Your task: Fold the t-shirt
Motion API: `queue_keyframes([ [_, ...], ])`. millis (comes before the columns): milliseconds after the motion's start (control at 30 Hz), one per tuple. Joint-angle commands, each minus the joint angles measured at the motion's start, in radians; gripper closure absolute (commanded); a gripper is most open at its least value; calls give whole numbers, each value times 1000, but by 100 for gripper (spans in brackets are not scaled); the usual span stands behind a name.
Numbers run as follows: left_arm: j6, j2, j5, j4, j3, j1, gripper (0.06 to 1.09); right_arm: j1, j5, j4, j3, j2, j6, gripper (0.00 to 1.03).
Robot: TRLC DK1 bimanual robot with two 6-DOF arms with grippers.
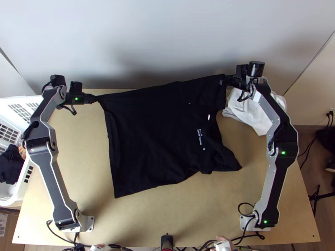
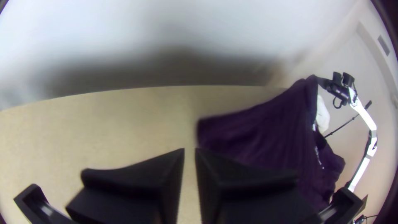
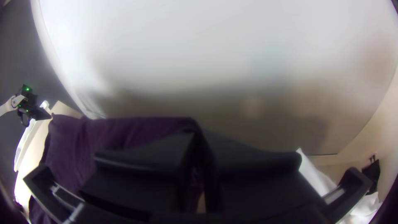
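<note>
The right end effector (image 1: pixel 224 80) pinches the T-shirt (image 1: pixel 155 134) at one o'clock, likely for tension. Near ten o'clock, the left end effector (image 2: pixel 189 151) is narrowly parted.

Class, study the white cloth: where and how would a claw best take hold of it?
Probably at the pointed corner nearest the table's near edge, coming from that side and angled down to pinch it. This corner of the white cloth juts out from the rumpled part, and the right arm crosses above the cloth's right side, making that approach more awkward.
</note>
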Motion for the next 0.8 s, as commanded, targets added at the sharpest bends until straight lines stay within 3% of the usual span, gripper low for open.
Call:
queue_keyframes([
  [0, -7, 14, -14, 1, 21, -9, 10, 3, 17, -21, 29, 8, 9, 25],
  [33, -7, 10, -15, -2, 21, -9, 10, 3, 20, -27, 29, -4, 9, 2],
  [400, -16, -207, -14, -83, -49, -15, 10, 14, 19, -66, -65, -254, 144, 5],
  [767, 42, -627, -17, -83, -407, -101, 10, 63, 33, -113, -430, -662, 109, 5],
])
